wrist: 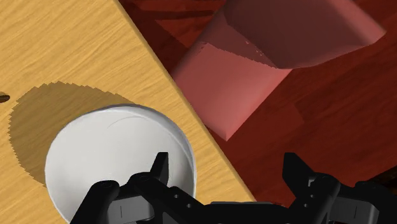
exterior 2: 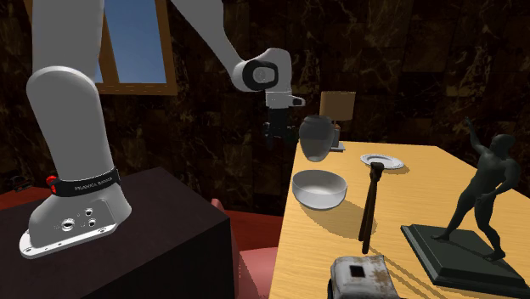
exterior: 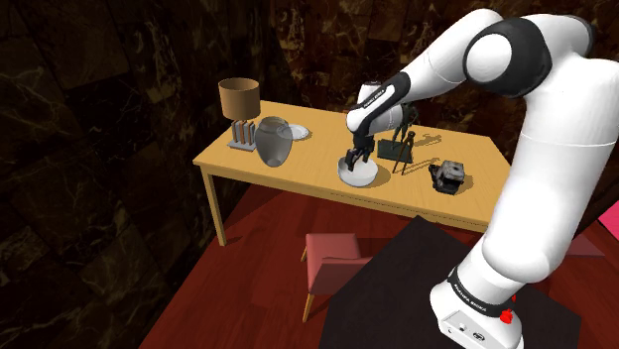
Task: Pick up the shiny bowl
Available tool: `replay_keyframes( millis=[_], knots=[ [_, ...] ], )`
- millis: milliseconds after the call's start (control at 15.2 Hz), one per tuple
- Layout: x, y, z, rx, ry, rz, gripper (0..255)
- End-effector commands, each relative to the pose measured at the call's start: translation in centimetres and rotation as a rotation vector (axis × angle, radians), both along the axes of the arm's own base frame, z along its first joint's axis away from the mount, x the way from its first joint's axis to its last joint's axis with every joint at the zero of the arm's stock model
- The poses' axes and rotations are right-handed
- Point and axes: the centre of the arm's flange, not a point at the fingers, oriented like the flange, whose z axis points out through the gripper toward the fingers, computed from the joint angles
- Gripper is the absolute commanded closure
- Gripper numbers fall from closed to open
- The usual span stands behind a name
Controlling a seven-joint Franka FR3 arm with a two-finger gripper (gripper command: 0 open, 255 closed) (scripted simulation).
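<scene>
Gripper (wrist: 228,175): all black, pointed downward above the table edge that faces the stand; also seen in the shoulder view (exterior: 353,162) and the second exterior view (exterior 2: 274,138).
Fingers: spread wide apart, nothing between them, clasping nothing.
Finger positions: in the wrist view one finger (wrist: 159,167) lies over the bowl's inside, close to its rim; the other (wrist: 296,168) lies past the table edge, over the dark red floor (wrist: 331,114).
Contact: the second exterior view shows the fingertips above the bowl and clear of it; no contact seen.
Bowl (exterior: 357,174): pale grey-white, glossy, upright and empty (exterior 2: 319,188) (wrist: 114,159); stands on the table close to the edge nearest the stand.
Table (exterior: 238,159): light wood, rectangular, on slim legs.
Bowl's neighbours: grey glass vase (exterior: 274,141) to the shoulder view's left, apart from the bowl; dark figure statue (exterior: 402,139) on a flat base behind it; worn boxy device (exterior: 448,176) to the shoulder view's right.
Further items: small white plate (exterior: 297,132) just behind the vase; lamp (exterior: 239,99) with a brown shade at the far corner.
Chair (exterior: 332,260): pink, on the floor below the table edge; in the wrist view it lies beyond the fingers (wrist: 273,57).
Stand (exterior: 417,288): black box carrying the arm's base.
</scene>
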Motion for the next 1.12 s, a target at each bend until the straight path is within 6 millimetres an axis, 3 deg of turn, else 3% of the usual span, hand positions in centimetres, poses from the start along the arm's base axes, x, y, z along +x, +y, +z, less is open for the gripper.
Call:
replay_keyframes(
  millis=[0, 396, 924, 1056],
  knots=[
    [1.9, -0.7, -1.7, 0.0, -0.006, 0.008, 0],
    [6.9, -3.2, -7.0, -0.002, -0.022, 0.029, 0],
    [7.2, -3.3, -11.3, -0.002, -0.023, 0.03, 0],
    [7.2, -3.3, -11.3, -0.002, -0.023, 0.03, 0]
  ],
)
